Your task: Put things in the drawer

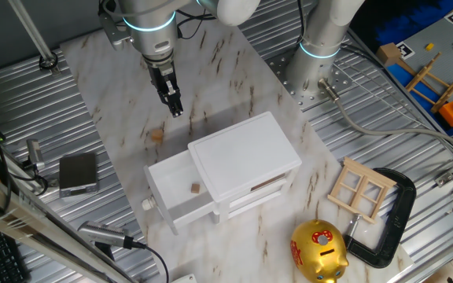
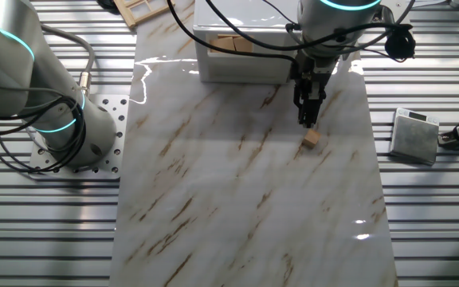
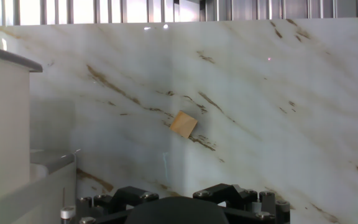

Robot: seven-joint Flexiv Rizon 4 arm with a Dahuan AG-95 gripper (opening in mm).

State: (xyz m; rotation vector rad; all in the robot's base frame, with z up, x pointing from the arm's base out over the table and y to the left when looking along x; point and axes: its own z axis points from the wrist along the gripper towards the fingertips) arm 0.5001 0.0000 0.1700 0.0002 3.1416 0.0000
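Observation:
A tiny light-brown wooden block (image 1: 157,135) lies on the marble table, left of the white cabinet; it also shows in the other fixed view (image 2: 312,138) and mid-frame in the hand view (image 3: 183,124). My gripper (image 1: 176,110) hangs above the table just behind this block, not touching it; its fingers (image 2: 307,118) are wide open and hold nothing. The upper drawer (image 1: 171,185) is pulled out, with its round knob (image 1: 147,204) toward the front. A second small block (image 1: 196,188) lies inside it.
The white cabinet (image 1: 246,149) stands mid-table and shows at the left of the hand view (image 3: 5,124). A wooden window frame (image 1: 361,189), a gold piggy bank (image 1: 318,250) and a black clamp (image 1: 392,216) lie at its right. A grey box (image 1: 78,172) sits off the marble.

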